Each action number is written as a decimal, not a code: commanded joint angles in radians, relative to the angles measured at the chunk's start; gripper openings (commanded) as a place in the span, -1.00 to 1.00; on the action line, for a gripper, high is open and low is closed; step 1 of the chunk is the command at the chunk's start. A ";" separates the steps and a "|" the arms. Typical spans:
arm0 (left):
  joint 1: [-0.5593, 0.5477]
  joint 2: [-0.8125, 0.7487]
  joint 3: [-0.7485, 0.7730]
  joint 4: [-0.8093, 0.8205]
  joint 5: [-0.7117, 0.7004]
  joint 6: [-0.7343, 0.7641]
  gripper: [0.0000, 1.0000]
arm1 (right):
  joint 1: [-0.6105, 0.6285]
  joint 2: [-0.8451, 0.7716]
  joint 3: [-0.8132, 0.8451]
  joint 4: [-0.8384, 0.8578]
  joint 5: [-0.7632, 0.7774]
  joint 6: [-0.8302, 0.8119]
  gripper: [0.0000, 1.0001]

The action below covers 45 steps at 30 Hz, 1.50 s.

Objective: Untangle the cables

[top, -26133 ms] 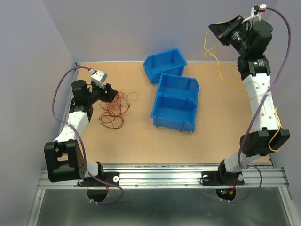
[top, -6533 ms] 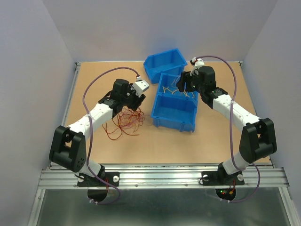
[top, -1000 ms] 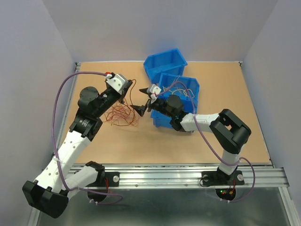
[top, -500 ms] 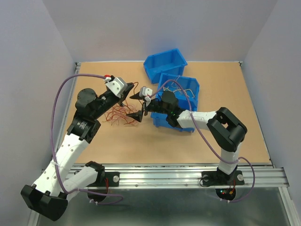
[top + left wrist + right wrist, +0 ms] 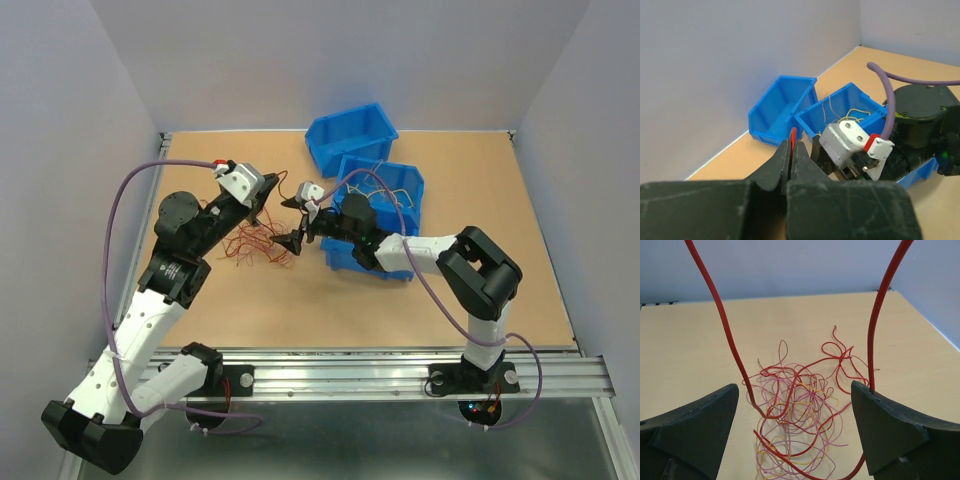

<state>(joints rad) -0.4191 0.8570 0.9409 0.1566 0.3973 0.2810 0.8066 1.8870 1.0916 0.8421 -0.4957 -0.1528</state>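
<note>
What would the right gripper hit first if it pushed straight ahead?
Probably the red cable loop hanging between its open jaws; the tangle on the table lies beyond, though depth is unclear.

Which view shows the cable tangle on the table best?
Right wrist: the tangle sits centred and close, its loops distinct. Top external shows it small and blurred. Left wrist shows only one red strand pinched in the left tool.
</note>
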 commanded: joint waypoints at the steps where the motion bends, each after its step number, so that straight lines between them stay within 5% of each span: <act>1: -0.001 -0.001 0.010 0.061 -0.084 -0.039 -1.00 | 0.003 -0.069 -0.006 0.083 0.043 0.013 0.96; 14: 0.003 0.017 0.007 0.043 -0.051 -0.013 -1.00 | -0.003 -0.117 -0.038 0.031 0.094 -0.005 1.00; 37: 0.003 0.045 0.033 -0.011 0.086 0.007 -1.00 | -0.087 -0.016 0.082 -0.023 -0.400 0.081 1.00; 45: 0.005 0.040 0.035 0.004 -0.017 -0.019 -1.00 | -0.012 0.056 0.143 -0.057 -0.241 -0.014 0.98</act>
<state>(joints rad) -0.4179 0.9100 0.9409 0.1112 0.4492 0.2806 0.7506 1.9022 1.1572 0.7914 -0.8173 -0.1085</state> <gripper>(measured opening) 0.038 0.999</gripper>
